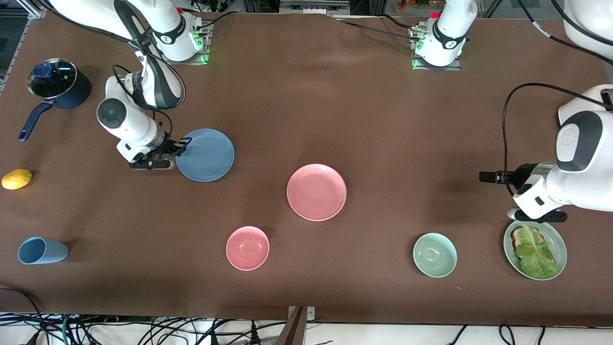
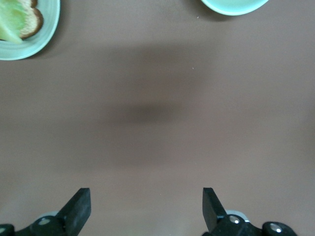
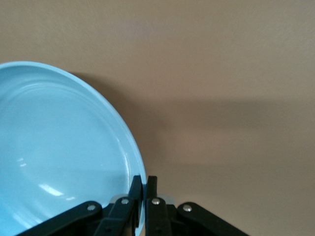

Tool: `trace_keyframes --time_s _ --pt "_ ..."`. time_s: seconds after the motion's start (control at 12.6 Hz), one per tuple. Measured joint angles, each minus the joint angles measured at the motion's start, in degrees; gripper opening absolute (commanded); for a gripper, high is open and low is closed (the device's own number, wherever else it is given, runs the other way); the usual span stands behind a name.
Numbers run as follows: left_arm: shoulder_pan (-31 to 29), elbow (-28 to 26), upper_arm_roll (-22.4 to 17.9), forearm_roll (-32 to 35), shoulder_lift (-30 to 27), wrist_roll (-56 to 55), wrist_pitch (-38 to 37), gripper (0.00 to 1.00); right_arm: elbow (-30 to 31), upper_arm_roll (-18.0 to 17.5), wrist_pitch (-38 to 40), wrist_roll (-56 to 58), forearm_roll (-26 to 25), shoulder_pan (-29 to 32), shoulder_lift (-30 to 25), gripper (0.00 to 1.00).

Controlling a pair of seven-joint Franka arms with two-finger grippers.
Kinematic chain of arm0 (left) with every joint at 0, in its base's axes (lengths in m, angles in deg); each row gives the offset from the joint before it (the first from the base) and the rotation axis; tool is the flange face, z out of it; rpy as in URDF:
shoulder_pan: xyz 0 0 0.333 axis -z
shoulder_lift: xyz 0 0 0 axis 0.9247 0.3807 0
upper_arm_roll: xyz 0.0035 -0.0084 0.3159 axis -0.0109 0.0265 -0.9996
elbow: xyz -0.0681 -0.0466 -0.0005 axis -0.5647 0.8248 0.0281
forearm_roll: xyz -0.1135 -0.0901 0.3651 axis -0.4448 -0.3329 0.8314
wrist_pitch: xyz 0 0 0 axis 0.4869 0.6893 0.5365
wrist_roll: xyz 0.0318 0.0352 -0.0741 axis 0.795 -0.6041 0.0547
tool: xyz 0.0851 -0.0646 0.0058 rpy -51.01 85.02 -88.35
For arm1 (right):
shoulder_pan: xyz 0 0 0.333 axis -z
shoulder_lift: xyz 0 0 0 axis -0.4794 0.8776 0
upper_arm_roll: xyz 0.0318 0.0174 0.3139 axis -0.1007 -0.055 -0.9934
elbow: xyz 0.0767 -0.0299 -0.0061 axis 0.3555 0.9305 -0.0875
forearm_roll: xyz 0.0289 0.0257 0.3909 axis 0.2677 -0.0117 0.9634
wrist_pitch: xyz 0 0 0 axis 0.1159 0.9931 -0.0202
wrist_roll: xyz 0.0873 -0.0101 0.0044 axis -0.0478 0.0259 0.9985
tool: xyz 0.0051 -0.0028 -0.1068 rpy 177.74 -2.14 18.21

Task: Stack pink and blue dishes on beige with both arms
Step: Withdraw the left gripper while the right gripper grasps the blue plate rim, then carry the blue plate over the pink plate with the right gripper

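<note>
Right tool [image 1: 178, 147] [image 3: 143, 189]: clenched on rim of wide shallow medium-blue round plate [image 1: 206, 155] [image 3: 59, 152], plate toward right arm's end of brown bench [image 1: 306, 105]. Wide shallow pale pink round plate [image 1: 316, 191]: flat on bench near centre, nearer to front camera than blue plate, well apart from it. Left tool [image 1: 495, 178] [image 2: 146, 211]: released, fingers [image 2: 78, 206] spread wide, hovered over bare bench beside pale green plate of toast and lettuce [image 1: 535, 250] [image 2: 27, 24]. Cream-beige plate: not seen.
</note>
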State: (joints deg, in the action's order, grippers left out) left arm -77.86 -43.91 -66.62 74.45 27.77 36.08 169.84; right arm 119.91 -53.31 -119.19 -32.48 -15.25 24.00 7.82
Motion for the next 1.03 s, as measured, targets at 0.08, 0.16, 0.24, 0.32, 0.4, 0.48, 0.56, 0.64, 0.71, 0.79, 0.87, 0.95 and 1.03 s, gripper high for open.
trace_keyframes --time_s 0.08,0.16,0.24,0.32,0.4,0.48,0.56,0.64,0.71,0.79,0.87,0.95,1.03 --pt "0.0 -0.9 0.1 0.0 -2.3 0.2 -0.4 1.0 -3.9 0.0 5.6 0.0 0.0 0.0 -0.4 0.0" --pt "-0.2 -2.0 0.1 0.0 -5.0 1.6 -0.6 1.0 -8.3 0.0 11.2 0.0 0.0 0.0 -0.8 0.0" --pt "-0.6 -3.3 0.0 0.0 -8.1 4.1 -0.9 1.0 -12.9 0.0 15.6 0.0 0.0 0.0 -1.0 0.0" --pt "-1.1 -4.9 0.0 0.0 -11.5 6.4 -1.1 1.0 -17.1 -0.3 18.6 0.0 0.0 -0.1 -1.1 0.0" --pt "-1.4 -6.5 0.0 0.0 -14.7 7.7 -1.3 1.0 -20.6 -0.7 20.3 0.0 0.0 -0.4 -1.2 0.0" --pt "-1.4 -7.9 0.0 0.0 -17.3 8.5 -1.3 1.0 -23.4 -1.0 21.0 0.0 0.0 -1.5 -1.1 0.0" --pt "-1.4 -8.7 0.0 0.0 -18.9 8.6 -1.2 1.0 -25.4 -1.1 21.2 -0.3 0.0 -3.2 -0.7 0.0" --pt "-1.3 -9.1 -0.4 0.0 -20.0 8.6 -1.2 1.0 -27.3 -1.2 21.2 -2.1 0.1 -5.4 0.1 0.0" --pt "-1.1 -9.3 -1.1 0.0 -20.9 8.6 -1.1 1.0 -29.1 -1.4 21.2 -4.8 0.1 -7.4 1.3 0.0" --pt "-0.8 -9.4 -2.0 0.0 -21.8 8.7 -1.1 1.0 -30.9 -1.4 21.2 -7.7 0.1 -9.6 2.9 0.0" --pt "-0.4 -9.4 -2.8 0.0 -22.7 8.9 -1.1 1.0 -32.7 -1.5 21.2 -10.9 0.1 -11.8 4.7 0.0" --pt "0.0 -9.5 -3.4 0.0 -23.6 9.1 -1.1 1.0 -34.4 -1.5 21.2 -14.1 0.1 -13.9 6.5 0.0" --pt "0.5 -9.6 -3.8 0.0 -24.4 9.5 -1.1 1.0 -36.3 -1.6 21.2 -17.3 0.1 -16.1 8.5 0.0"
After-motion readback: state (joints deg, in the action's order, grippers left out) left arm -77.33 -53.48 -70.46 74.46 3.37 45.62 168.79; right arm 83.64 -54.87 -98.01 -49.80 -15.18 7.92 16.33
